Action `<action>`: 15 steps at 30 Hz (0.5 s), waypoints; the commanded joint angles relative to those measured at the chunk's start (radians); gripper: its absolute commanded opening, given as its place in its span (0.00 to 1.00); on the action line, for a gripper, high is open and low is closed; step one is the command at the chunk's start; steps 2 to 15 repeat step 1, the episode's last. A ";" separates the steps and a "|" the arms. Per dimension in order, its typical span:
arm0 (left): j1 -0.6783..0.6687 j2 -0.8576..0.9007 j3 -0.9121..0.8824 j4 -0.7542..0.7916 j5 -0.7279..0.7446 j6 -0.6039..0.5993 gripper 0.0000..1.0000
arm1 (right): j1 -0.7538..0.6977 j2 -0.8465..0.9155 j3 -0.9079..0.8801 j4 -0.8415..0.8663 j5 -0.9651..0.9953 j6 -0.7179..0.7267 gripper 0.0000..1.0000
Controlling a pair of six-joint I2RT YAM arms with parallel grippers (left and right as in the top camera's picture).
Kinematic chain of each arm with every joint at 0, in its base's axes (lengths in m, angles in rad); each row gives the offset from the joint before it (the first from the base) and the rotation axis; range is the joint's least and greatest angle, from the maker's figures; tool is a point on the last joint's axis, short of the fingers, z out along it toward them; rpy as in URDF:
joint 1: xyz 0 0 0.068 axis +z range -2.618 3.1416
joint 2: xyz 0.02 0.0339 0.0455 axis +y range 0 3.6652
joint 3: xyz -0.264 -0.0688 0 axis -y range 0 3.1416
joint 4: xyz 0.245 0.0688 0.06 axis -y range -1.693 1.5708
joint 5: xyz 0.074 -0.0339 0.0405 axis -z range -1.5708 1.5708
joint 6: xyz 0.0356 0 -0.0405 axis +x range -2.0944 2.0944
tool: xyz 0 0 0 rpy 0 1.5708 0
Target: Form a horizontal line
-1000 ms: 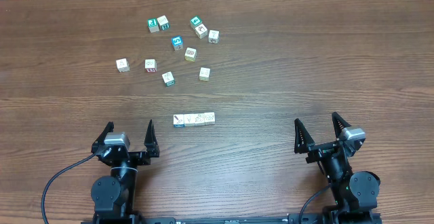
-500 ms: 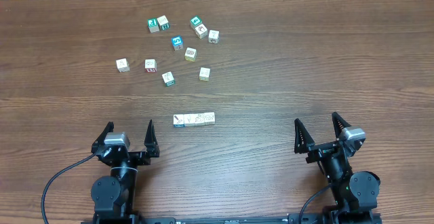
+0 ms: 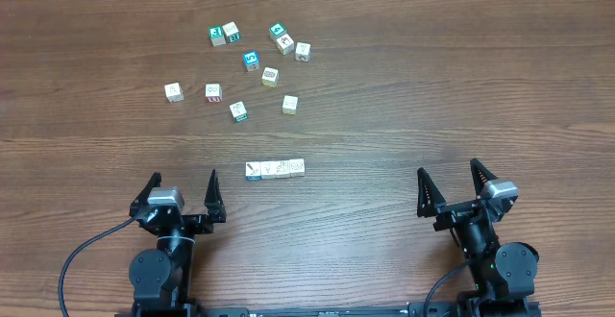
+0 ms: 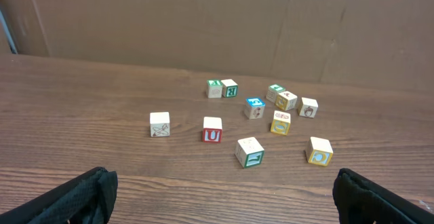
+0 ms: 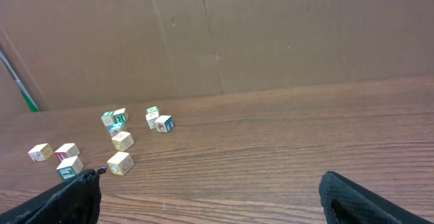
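The horizontal line is a straight row of several pale picture cubes touching side by side at the table's middle front, its left end cube blue-edged. It shows in the overhead view, and a corner of it in the left wrist view. My left gripper is open and empty, down and left of the row. My right gripper is open and empty, well to the row's right. In the left wrist view the open fingers frame bare wood. In the right wrist view the open fingers do the same. The row is out of view in the right wrist view.
Several loose cubes lie scattered at the back left of the table. They also show in the left wrist view and the right wrist view. A brown cardboard wall stands behind the table.
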 commanded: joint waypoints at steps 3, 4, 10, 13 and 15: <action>-0.007 -0.011 -0.004 -0.001 -0.010 0.029 1.00 | -0.005 -0.008 -0.011 0.004 -0.001 0.002 1.00; -0.007 -0.011 -0.004 -0.001 -0.010 0.029 1.00 | -0.005 -0.008 -0.011 0.004 -0.001 0.002 1.00; -0.007 -0.011 -0.004 -0.001 -0.010 0.029 1.00 | -0.005 -0.008 -0.011 0.004 -0.001 0.002 1.00; -0.007 -0.011 -0.004 -0.001 -0.010 0.029 1.00 | -0.005 -0.008 -0.011 0.004 -0.001 0.002 1.00; -0.007 -0.011 -0.004 -0.001 -0.010 0.029 1.00 | -0.005 -0.008 -0.011 0.004 -0.001 0.002 1.00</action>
